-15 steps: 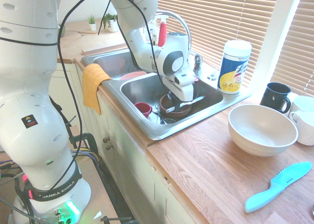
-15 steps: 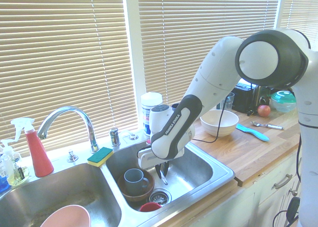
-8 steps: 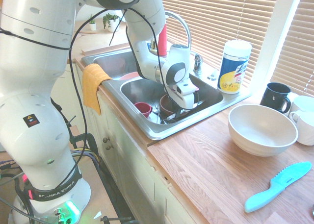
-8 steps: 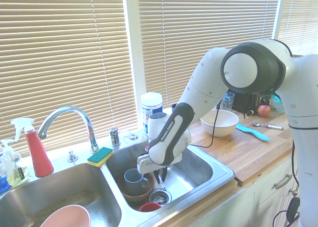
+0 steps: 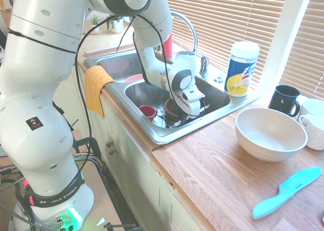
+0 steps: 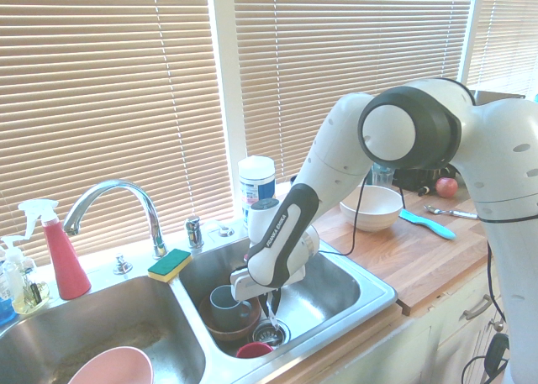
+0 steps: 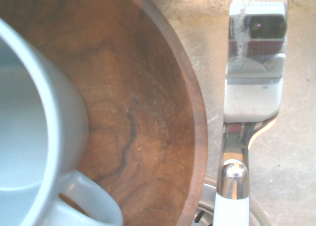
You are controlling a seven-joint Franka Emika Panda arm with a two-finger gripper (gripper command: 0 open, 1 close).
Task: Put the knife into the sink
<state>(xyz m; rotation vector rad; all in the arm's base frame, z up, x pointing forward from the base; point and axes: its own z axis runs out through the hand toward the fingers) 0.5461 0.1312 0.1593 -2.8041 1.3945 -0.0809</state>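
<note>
First exterior view: the gripper (image 5: pixel 183 121) is down in the near basin of the sink (image 5: pixel 168 136), closed with its tips together on the knife (image 7: pixel 237 142). The knife is thus inside the sink, though held by the gripper. The wrist view shows its shiny metal just beside a wooden bowl (image 7: pixel 148 112), over the basin floor, with part of the drain (image 7: pixel 205 203) showing near its handle end. A blue mug (image 7: pixel 74 117) stands in that wooden bowl.

From the second exterior view, a red cup (image 6: pixel 254 350) is on the near side of the right basin, and a pink bowl (image 6: pixel 113 369) is in the left one. Behind the divider between the basins lies a green and yellow sponge (image 6: pixel 170 265); the faucet (image 6: pixel 139 189) rises on the far side, with a red spray bottle (image 6: pixel 65 262) to its left and a tub of wipes (image 6: pixel 256 184) to its right. Right of the sink, the counter (image 6: pixel 399 262) bears a white bowl (image 6: pixel 372 209), a light-blue knife (image 6: pixel 427 224), a fork (image 6: pixel 451 213) and an apple (image 6: pixel 446 187).

In the first exterior view, an orange towel (image 5: pixel 96 89) hangs over the counter's edge at the left, and a dark mug (image 5: pixel 284 100) stands behind the white bowl, beside white mugs (image 5: pixel 315 130).
</note>
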